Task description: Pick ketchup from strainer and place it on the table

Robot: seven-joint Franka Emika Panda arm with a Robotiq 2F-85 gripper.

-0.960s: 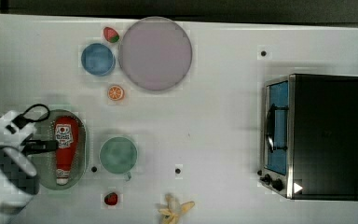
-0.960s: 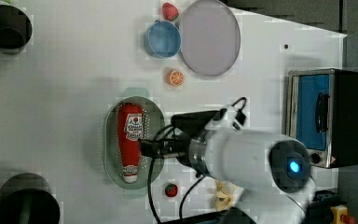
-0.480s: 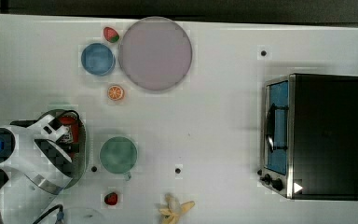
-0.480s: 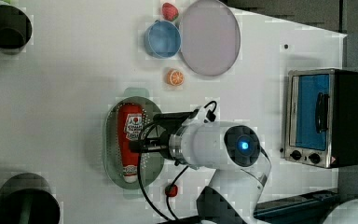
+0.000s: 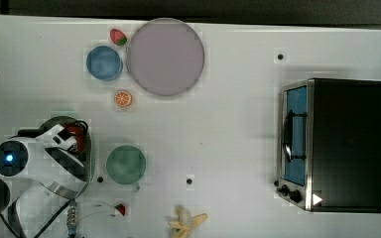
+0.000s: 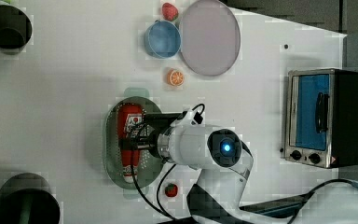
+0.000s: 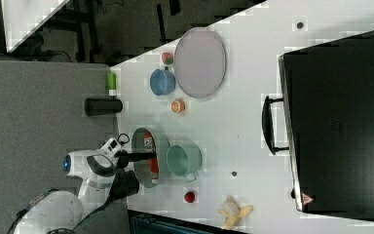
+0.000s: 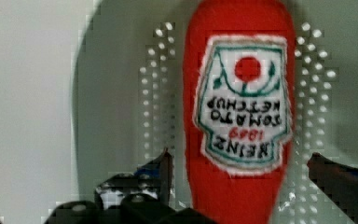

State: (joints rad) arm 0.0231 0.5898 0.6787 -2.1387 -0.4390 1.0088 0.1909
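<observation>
The red ketchup (image 8: 237, 112) bottle with its white label lies lengthwise in the pale green strainer (image 6: 114, 156). My gripper (image 8: 249, 175) is open and low over the strainer. One dark fingertip (image 8: 164, 170) stands on each side of the bottle's body, apart from it. In the left view the gripper (image 6: 137, 136) crosses the middle of the ketchup (image 6: 130, 116), whose white cap points toward the left view's bottom. In the top view my arm covers most of the strainer (image 5: 90, 151), with a red patch of ketchup (image 5: 74, 135) beside the wrist. The white table (image 5: 228, 124) carries everything.
A teal cup (image 5: 125, 164) stands just to the top view's right of the strainer. Beyond it are an orange slice (image 5: 123, 98), a blue bowl (image 5: 104, 63), a purple plate (image 5: 165, 57), two strawberries (image 5: 118, 36) (image 5: 121, 209), a banana (image 5: 186, 220) and a toaster oven (image 5: 335, 144).
My arm has swung in over the strainer and come down, so it now hides most of the bottle in the top view. The fingers stay open on both sides of the ketchup.
</observation>
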